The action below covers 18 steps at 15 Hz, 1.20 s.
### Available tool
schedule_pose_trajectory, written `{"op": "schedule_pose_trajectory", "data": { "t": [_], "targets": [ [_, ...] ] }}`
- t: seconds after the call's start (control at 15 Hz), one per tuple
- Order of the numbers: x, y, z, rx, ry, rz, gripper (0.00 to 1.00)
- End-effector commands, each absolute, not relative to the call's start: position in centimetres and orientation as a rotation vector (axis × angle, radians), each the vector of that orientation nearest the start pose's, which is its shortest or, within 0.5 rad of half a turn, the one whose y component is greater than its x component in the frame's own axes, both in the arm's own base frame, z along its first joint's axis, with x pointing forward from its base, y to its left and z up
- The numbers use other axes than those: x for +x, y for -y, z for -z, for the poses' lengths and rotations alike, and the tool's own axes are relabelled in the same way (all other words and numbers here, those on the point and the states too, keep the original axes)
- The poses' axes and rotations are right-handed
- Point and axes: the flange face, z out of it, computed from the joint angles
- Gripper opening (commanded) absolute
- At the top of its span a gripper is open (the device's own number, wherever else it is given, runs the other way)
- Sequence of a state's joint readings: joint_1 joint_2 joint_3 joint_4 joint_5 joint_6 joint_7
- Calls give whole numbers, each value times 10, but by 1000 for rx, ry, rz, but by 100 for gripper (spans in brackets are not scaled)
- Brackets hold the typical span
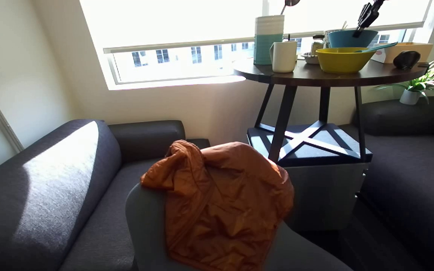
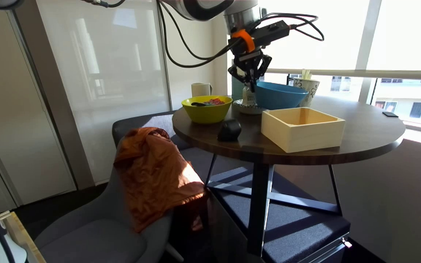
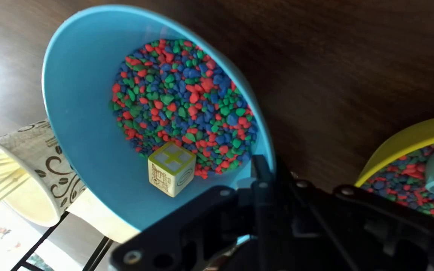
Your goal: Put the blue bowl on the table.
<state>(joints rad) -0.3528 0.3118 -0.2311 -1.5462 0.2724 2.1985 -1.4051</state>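
Clearly, the gripper (image 2: 252, 84) has the rim of the blue bowl (image 2: 280, 96) pinched between its fingers, one inside the bowl and one outside. That bowl is over the top of the round table (image 2: 367, 128), and in an exterior view it leans, the rim higher at the gripper than on the far side. Nearer things partly hide its base, so whether it touches the table I cannot tell. Inside the blue bowl are red, green and blue pebbles (image 3: 183, 98), with a toy block (image 3: 171, 169) at their edge. In an exterior view, a wooden box (image 2: 313, 137) sits just in front of the blue bowl, and the yellow bowl (image 2: 207, 114) stands to its left. Near the blue bowl are a small dish (image 2: 249, 109) and a patterned cup (image 2: 307, 86) holding pale sticks (image 3: 2, 177). A mug (image 1: 284, 58) stands left of the blue bowl in both exterior views. Lower than the blue bowl, also to its left, an orange jacket (image 2: 155, 179) hangs over a chair (image 2: 97, 237).
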Motion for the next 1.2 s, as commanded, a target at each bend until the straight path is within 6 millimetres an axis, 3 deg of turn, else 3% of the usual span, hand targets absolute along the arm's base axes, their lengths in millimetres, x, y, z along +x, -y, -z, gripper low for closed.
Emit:
{"op": "schedule_pose_trajectory", "data": {
  "t": [0.0,0.6,1.13],
  "targets": [
    [597,357,-521,-3104,1174,564,1],
    [600,373,-520,-3136,1157,528,1],
    [608,360,-504,-3114,1258,435,1]
  ]
}}
